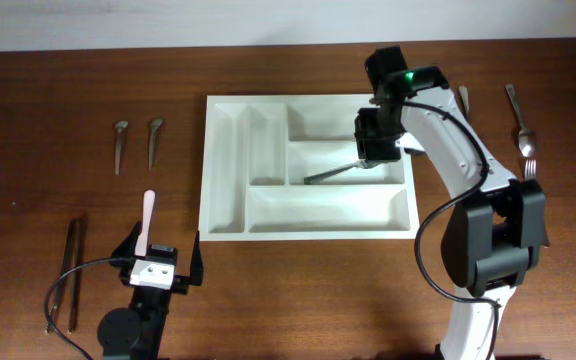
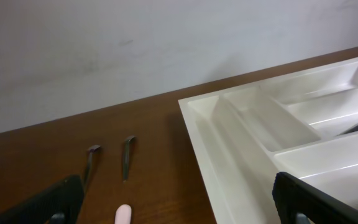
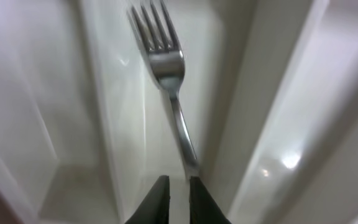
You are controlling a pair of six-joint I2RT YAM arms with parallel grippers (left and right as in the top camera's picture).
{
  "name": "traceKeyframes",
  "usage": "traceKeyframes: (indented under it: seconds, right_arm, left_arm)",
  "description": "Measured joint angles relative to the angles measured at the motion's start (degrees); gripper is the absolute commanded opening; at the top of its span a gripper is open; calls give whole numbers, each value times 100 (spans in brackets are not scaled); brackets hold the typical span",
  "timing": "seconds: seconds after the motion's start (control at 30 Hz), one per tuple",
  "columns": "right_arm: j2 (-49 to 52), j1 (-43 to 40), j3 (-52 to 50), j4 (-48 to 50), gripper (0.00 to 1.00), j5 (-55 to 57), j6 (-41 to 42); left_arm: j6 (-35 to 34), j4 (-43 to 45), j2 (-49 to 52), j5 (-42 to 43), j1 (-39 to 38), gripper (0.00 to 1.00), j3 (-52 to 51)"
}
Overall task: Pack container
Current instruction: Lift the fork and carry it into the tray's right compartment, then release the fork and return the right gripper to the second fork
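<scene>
White plastic cutlery tray, large, rectangular and split into five compartments, lies flat on the brown wooden table. It sits directly under the right claw and ahead and to the right of the left claw. The right claw is above the tray's middle long compartment, its two fingers drawn almost together and holding nothing, above a silver metal fork that lies in the tray. The fork slants away from that claw, with its tines toward the compartment's far end and its handle lying in the compartment below. Seen from above, the fork's handle points away from the claw toward the tray's narrow upright compartments. The left claw holds nothing, and its black fingers are spread wide apart. A pale pink flat stick lies on the table just ahead of it, with one end between the fingers. Farther ahead of the left claw, and well apart from it, two small grey metal spoons lie side by side. A pair of thin dark sticks lies on the table to its left. Beyond the right arm, on the side away from the tray, another silver fork rests on the wood.
</scene>
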Motion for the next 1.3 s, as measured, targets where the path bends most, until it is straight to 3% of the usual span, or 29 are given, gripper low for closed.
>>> traceKeyframes:
  seconds: [0.13,0.17,0.3,0.4,0.43,0.57,0.7,0.83,0.97,1.1,1.3]
  right_arm:
    - [0,0,-332,352,13,52,111]
    - [2,0,-365,387,20,92,109]
    - [2,-13,-380,601,62,507,-199]
    - [2,-68,-326,623,95,901,-866]
    - [2,-114,-273,619,99,1032,-1213]
    - [2,-450,87,562,99,1410,-3075]
    - [2,-1027,748,173,99,1574,-5593]
    - [-7,-1707,1460,-575,99,1692,-8378]
    - [-17,-2347,1617,-1550,99,1755,-10496]
    - [-15,-2973,1613,-2109,99,1764,-11632]
    - [-15,-3877,1565,-2035,99,1652,-12236]
  left_arm:
    - [0,0,0,0,0,99,0]
    - [0,0,0,0,0,99,0]
    - [0,0,0,0,0,99,0]
    - [0,0,0,0,0,99,0]
    - [0,0,0,0,0,99,0]
    - [0,0,0,0,0,99,-2]
    - [0,0,0,0,0,99,0]
    - [0,0,0,0,0,99,0]
    - [0,0,0,0,0,99,0]
    - [0,0,0,0,0,99,0]
    - [0,0,0,0,0,99,0]
